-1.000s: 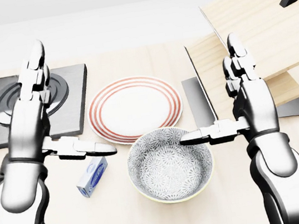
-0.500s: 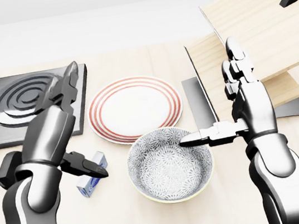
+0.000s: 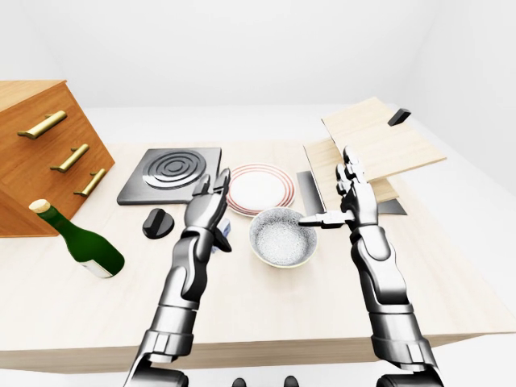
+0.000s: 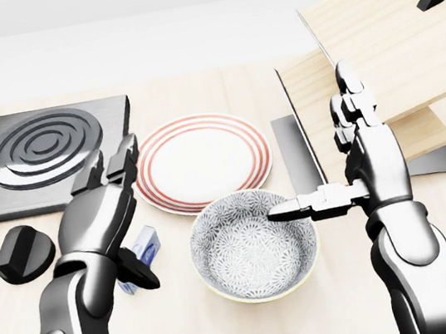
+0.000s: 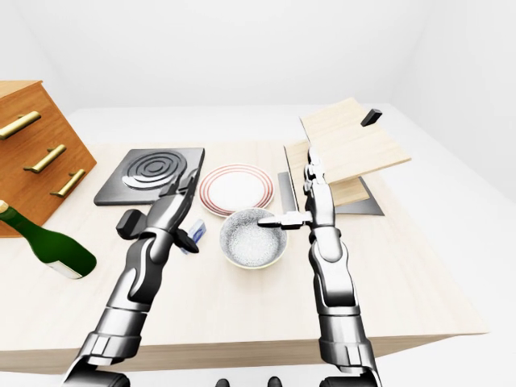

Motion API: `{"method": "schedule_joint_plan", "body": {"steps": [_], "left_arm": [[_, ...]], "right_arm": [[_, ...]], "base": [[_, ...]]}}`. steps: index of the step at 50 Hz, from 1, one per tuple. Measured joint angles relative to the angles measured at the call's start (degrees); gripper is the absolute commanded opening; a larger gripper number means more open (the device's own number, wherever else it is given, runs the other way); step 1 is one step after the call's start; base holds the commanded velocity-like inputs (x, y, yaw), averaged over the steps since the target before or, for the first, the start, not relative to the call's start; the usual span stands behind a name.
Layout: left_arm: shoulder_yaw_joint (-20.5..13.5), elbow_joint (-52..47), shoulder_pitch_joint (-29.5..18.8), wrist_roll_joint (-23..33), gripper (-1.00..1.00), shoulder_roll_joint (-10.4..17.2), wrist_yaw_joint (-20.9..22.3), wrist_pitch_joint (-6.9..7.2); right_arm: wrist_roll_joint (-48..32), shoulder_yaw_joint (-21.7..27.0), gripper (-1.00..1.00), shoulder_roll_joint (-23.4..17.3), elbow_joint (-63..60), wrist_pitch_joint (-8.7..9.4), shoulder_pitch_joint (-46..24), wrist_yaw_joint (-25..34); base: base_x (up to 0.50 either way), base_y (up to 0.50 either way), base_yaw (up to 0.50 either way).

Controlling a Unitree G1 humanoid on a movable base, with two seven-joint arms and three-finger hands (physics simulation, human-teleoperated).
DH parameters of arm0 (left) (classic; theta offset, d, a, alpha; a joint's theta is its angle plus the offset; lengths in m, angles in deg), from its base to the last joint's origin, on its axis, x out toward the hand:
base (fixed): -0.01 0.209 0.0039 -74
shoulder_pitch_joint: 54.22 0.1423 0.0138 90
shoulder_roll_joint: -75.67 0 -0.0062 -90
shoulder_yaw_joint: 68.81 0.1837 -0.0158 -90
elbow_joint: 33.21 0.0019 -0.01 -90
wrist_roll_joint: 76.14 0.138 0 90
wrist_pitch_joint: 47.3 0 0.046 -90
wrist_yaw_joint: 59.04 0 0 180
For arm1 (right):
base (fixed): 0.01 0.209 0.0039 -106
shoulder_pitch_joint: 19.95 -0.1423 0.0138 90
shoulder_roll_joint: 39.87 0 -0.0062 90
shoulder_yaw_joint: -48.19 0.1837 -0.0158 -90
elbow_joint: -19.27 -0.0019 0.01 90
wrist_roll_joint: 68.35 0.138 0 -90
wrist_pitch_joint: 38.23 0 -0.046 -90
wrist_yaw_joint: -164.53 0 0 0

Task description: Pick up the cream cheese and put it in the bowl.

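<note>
The cream cheese [image 4: 145,244] is a small blue and white box lying on the table left of the bowl, partly hidden by my left hand. The patterned grey bowl [image 4: 255,250] stands empty at the view's lower middle. My left gripper [image 4: 126,219] hovers over the box with its fingers [image 4: 127,154] stretched toward the plate and its thumb [image 4: 141,276] down beside the box; it is open and not closed round it. My right gripper [image 4: 317,153] is open, fingers upright, thumb [image 4: 284,211] pointing left over the bowl's right rim.
A red-ringed plate [image 4: 202,160] lies above the bowl. A black burner plate [image 4: 40,152] and a black knob [image 4: 24,251] are at the left. Tilted wooden boards [image 4: 389,41] rise at the right. A green bottle [image 3: 81,242] and a wooden drawer cabinet [image 3: 40,153] stand far left.
My left hand has come down from over the burner plate to the cream cheese, uncovering the black knob. The right arm has barely moved.
</note>
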Motion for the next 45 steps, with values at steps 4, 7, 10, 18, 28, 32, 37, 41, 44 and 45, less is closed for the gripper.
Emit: {"method": "schedule_joint_plan", "body": {"steps": [4, 7, 10, 18, 28, 32, 37, 41, 44, 45], "left_arm": [[0.28, 2.34, -0.24, 0.76, 1.00, -0.10, -0.92, 0.00], [0.47, 3.83, -0.36, 1.22, 1.00, -0.18, -1.48, 0.00], [0.69, 5.33, -0.47, 1.62, 1.00, -0.28, -2.03, 0.00], [1.13, 8.33, -0.71, 2.32, 1.00, -0.46, -2.93, 0.00], [1.42, 12.27, -1.40, 2.59, 1.00, -0.58, -4.32, 0.00], [1.47, 13.89, -1.86, 2.41, 1.00, -0.58, -4.97, 0.00], [1.42, 16.27, -2.67, 1.94, 1.00, -0.46, -5.98, 0.00], [1.43, 18.91, -3.74, 1.55, 1.00, -0.24, -7.07, 0.00], [1.47, 20.52, -4.57, 1.36, 1.00, -0.10, -7.60, 0.00], [1.48, 21.12, -4.89, 1.29, 1.00, -0.06, -7.80, 0.00]], "right_arm": [[0.02, 0.02, 1.00, -0.02, 0.17, 0.00, -0.01, 0.02], [0.04, 0.03, 1.00, -0.03, 0.23, 0.00, -0.02, 0.03], [0.04, 0.02, 1.00, -0.03, 0.18, 0.00, 0.00, 0.03], [0.05, 0.03, 1.00, -0.03, 0.13, 0.00, 0.07, 0.04], [0.05, -0.02, 1.00, 0.04, 0.06, 0.00, 0.14, 0.05], [0.05, -0.06, 1.00, 0.06, 0.12, 0.00, 0.14, 0.06], [0.03, -0.09, 1.00, 0.09, 0.18, 0.00, 0.10, 0.05], [0.02, -0.11, 1.00, 0.10, 0.29, 0.00, 0.06, 0.05], [0.00, -0.15, 1.00, 0.13, 0.26, 0.00, 0.10, 0.04], [-0.01, -0.16, 1.00, 0.14, 0.27, 0.00, 0.10, 0.04]], "base": [[0.00, 0.00, 0.00], [0.00, 0.00, 0.00], [0.00, 0.00, 0.00], [0.00, 0.00, 0.00], [0.00, 0.00, 0.00], [0.00, 0.00, 0.00], [0.00, 0.00, 0.00], [0.00, 0.00, 0.00], [0.00, 0.00, 0.00], [0.00, 0.00, 0.00]]}}
